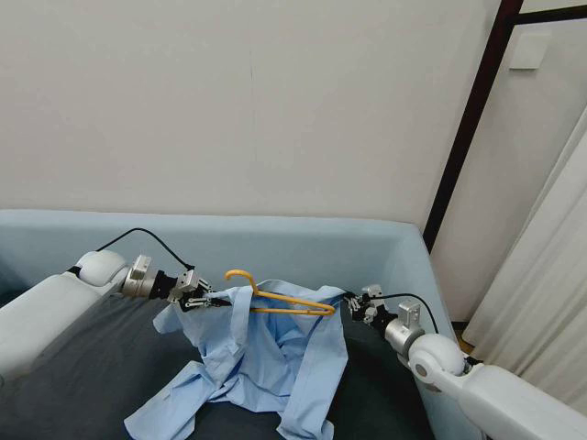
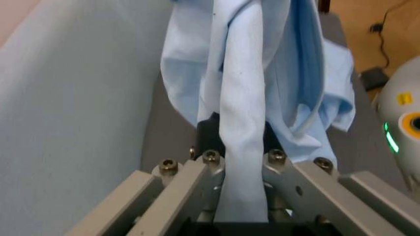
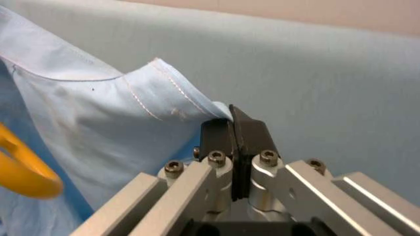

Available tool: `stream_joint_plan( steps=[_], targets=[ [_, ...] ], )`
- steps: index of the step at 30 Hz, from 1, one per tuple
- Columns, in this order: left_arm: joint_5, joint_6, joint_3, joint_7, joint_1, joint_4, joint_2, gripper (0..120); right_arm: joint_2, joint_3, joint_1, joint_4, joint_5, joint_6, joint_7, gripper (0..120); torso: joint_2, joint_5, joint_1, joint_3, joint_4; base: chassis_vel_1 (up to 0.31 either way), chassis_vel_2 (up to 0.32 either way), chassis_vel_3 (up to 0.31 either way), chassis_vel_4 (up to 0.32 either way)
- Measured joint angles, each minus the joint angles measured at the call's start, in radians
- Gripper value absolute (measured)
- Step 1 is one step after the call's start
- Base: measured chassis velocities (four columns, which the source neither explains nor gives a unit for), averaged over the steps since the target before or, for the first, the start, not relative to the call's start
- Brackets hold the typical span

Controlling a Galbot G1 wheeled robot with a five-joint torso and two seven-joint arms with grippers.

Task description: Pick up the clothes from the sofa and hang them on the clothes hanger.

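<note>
On the left of the head view, the left arm reaches over the dark seat cushion (image 1: 83,367) of the light blue sofa (image 1: 303,240). The left gripper (image 1: 204,299) is above the seat, in front of the backrest. Its fingers are pressed together on a fold of the shirt (image 1: 284,362). In the left wrist view, a long strip of the shirt (image 2: 243,98) passes between the dark pads (image 2: 208,127) of the left gripper (image 2: 239,142) and hangs away from it in soft folds.

The shirt is pale blue, thin and creased. Its upper part is lifted and spread between the two grippers. The lower part hangs down and lies in a loose heap on the seat cushion, with one piece spread toward the front left. A yellow hanger (image 1: 292,311) lies across the top of the shirt. Its hook stands up near the left gripper, and its far end meets the cloth close to the right gripper (image 1: 353,305).

The right gripper is near the right corner of the sofa. In the right wrist view, the black pads (image 3: 220,135) of the right gripper (image 3: 231,129) are clamped tight on the stitched edge of the shirt (image 3: 98,113). A curved piece of the hanger (image 3: 23,174) shows beside the cloth, and the sofa backrest (image 3: 315,73) is behind.
</note>
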Motion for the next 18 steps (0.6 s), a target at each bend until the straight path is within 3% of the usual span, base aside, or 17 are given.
stream_joint_plan(
  steps=[10,18],
  targets=[
    [0.164,0.005,-0.039,-0.135,0.01,0.01,-0.001,1,-0.062,0.058,0.003,0.107,-0.128,0.009,-0.031,0,0.0,0.0,0.0,0.0,-0.0002,0.0,0.0,0.0,0.0],
    [0.062,0.06,-0.024,-0.28,0.027,-0.029,0.012,1,-0.118,0.09,-0.034,0.342,-0.109,-0.022,0.006,0,0.0,-0.0002,0.0,0.0,-0.0003,0.0,0.0,0.0,0.0]
  ],
)
